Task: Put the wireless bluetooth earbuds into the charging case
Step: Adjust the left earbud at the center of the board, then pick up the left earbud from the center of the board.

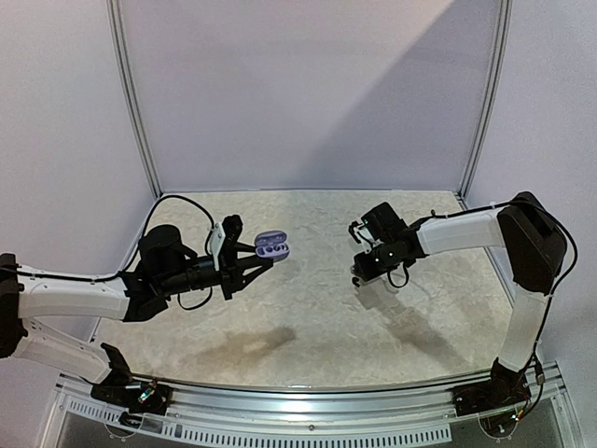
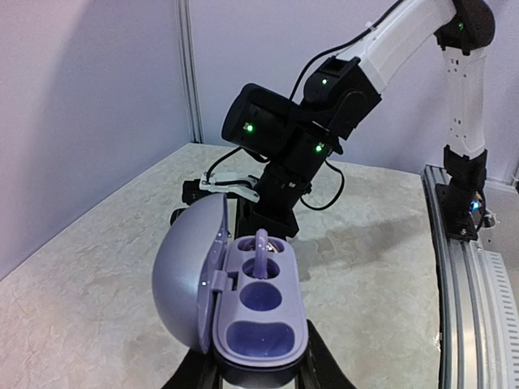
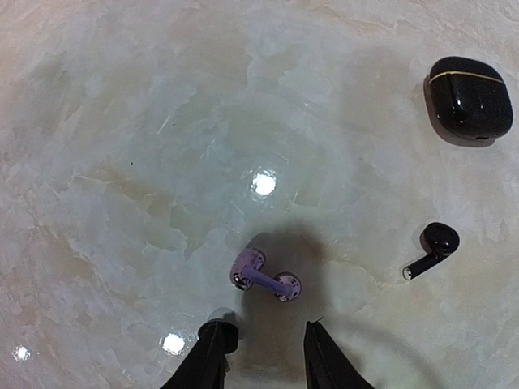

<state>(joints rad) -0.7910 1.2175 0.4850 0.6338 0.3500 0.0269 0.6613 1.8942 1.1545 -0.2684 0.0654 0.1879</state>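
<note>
My left gripper is shut on the base of a lilac charging case, held above the table with its lid swung open to the left. One lilac earbud stands in the case's far sockets; the near sockets are bare. A second lilac earbud lies on the table just ahead of my right gripper, which is open with nothing between its fingers. In the top view the right gripper hangs low over the table, right of the case.
A black earbud lies on the table right of the lilac one. A shut black case sits farther off at the upper right. The right arm fills the space just beyond the held case. White walls enclose the marbled table.
</note>
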